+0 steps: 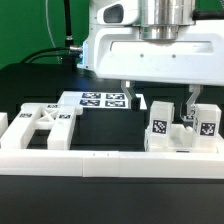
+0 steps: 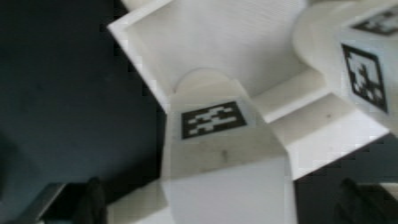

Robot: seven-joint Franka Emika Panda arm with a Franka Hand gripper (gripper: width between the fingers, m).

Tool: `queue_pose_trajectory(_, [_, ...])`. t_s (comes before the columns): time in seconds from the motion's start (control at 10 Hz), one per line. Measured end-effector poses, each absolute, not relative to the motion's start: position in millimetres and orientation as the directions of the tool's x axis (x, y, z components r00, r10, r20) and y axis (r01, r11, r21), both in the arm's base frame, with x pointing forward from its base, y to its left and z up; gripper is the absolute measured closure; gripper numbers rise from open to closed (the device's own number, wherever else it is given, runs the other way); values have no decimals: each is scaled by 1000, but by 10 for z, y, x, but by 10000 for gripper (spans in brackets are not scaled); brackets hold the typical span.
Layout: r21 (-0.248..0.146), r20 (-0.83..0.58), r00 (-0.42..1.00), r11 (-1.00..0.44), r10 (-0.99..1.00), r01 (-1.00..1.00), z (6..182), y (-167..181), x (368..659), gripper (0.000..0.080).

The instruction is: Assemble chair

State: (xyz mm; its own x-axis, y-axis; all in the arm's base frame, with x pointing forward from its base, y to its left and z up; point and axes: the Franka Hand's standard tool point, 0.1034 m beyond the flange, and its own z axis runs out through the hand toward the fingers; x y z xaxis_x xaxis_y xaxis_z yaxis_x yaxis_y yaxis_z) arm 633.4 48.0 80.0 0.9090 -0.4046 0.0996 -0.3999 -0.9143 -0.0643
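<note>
Chair parts (image 1: pixel 183 138) bear black-and-white square tags (image 2: pixel 214 120); claw (image 1: pixel 160 100) spread wide.

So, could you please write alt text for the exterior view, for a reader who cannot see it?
An open gripper hangs over tagged white chair parts at the exterior view's right, on a black table. An X-braced frame lies at the left, a marker board behind, and a white rail runs along the front.
</note>
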Motion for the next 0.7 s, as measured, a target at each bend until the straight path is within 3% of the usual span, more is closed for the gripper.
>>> queue_pose_trajectory(0.1, [-59, 103, 924, -929, -369, -364, 801, 480, 6336, 274])
queue_pose_trajectory(0.2, [-59, 103, 923, -929, -370, -365, 801, 472, 6336, 274])
queue_pose_trajectory(0.4, [-59, 104, 923, -928, -371, -367, 802, 472, 6338, 517])
queue_pose_trajectory(0.7, [-67, 100, 902, -908, -419, -414, 801, 475, 6338, 515])
